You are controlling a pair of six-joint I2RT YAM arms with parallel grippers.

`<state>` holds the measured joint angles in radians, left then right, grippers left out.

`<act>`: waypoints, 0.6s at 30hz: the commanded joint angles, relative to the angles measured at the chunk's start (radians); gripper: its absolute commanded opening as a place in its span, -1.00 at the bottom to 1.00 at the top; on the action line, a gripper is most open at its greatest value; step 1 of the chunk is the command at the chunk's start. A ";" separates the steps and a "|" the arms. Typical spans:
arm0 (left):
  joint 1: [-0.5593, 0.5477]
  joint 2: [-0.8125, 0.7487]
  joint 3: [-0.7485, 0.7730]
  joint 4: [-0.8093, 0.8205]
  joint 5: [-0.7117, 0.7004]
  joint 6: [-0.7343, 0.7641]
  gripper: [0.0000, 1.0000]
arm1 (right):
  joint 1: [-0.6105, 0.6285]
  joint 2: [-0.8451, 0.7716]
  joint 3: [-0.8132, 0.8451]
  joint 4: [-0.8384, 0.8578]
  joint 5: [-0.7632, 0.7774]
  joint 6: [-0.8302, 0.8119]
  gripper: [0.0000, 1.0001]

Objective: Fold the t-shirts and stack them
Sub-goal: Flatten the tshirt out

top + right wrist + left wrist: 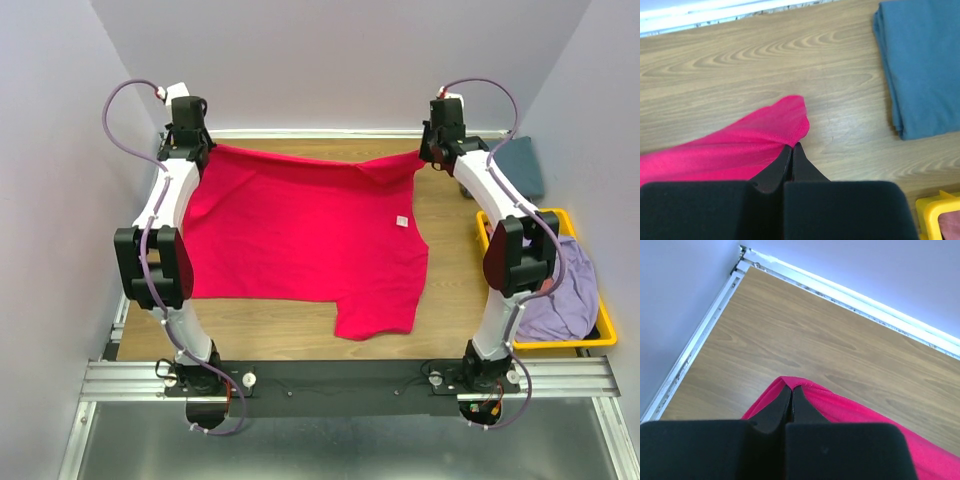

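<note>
We hold the crimson t-shirt [300, 235], spread unfolded by the tabletop's [280, 325] far edge, with left claw [791, 387] and right claw [791, 145] each clamped on a corner. A blue-grey t-shirt [925, 65] lies folded at the far-right corner. A lavender t-shirt [565, 300], perhaps more, waits in the yellow bin [590, 343].

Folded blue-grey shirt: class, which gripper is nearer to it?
Right. The right gripper, pinching the crimson shirt at one far corner, is beside the blue-grey shirt; the left gripper holds the opposite far corner.

place: robot lab cell | cues: plain enclosure walls [340, 60], aluminium rail [120, 380], wooden table [270, 325]
</note>
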<state>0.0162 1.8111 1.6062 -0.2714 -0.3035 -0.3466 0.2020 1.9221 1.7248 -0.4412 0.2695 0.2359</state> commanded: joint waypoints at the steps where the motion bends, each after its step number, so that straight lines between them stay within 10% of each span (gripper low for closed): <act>1: 0.014 -0.018 -0.008 -0.014 -0.075 -0.002 -1.00 | 0.007 0.003 0.029 -0.054 -0.036 0.026 -0.99; 6: 0.014 -0.059 -0.013 0.034 -0.057 -0.002 -1.00 | 0.007 0.029 0.093 -0.054 -0.035 0.013 -0.99; 15: 0.018 0.261 0.853 -0.173 -0.017 0.024 -1.00 | 0.005 0.345 0.861 -0.028 0.102 -0.171 -0.99; 18: 0.037 0.164 0.783 0.022 0.062 -0.011 -1.00 | 0.002 0.283 0.845 0.143 0.126 -0.193 -0.99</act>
<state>0.0212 2.0659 2.3909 -0.3698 -0.3004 -0.3389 0.2066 2.2623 2.5244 -0.4755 0.3073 0.1204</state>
